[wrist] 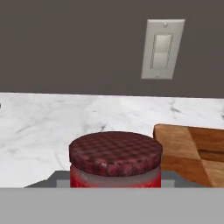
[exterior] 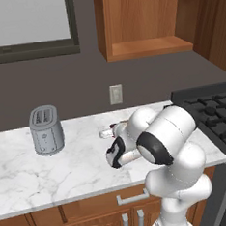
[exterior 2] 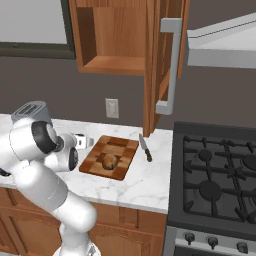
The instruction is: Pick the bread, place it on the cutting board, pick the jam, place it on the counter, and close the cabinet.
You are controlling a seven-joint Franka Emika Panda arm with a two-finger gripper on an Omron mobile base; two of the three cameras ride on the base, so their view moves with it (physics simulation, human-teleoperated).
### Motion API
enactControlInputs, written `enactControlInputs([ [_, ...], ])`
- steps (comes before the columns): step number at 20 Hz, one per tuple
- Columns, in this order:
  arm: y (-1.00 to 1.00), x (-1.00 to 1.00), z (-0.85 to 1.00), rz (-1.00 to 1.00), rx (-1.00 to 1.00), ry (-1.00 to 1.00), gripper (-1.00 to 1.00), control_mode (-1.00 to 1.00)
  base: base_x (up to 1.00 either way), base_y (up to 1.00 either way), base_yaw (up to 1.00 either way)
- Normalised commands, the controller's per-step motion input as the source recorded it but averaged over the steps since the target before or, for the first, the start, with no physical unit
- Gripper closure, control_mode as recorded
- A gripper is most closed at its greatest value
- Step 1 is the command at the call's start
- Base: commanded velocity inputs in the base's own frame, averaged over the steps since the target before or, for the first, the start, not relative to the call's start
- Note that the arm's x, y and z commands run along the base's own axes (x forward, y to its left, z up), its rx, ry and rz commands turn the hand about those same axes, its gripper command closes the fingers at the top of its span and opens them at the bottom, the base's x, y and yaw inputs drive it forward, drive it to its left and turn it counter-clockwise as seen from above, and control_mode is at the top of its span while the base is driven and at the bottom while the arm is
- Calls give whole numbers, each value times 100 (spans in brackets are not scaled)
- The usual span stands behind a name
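I see my gripper clamped around the jam, jar upright with its lid facing up, beside the cutting board.

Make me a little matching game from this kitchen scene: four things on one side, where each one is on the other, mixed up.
Things:
1. bread
2. jam
3. knife
4. toaster

Places:
A. lying on the counter between the cutting board and the stove
B. right in front of the gripper's camera, close up
C. standing on the counter at the far left
D. resting on the cutting board

Pairs: 1-D, 2-B, 3-A, 4-C
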Motion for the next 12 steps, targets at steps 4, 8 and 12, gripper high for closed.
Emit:
enactControlInputs([
  [4,0,0,-14,0,0,-3,100,-100,0,0,0],
  [8,1,0,-15,0,0,0,100,-100,0,0,0],
  [12,1,1,-16,0,0,0,100,-100,0,0,0],
])
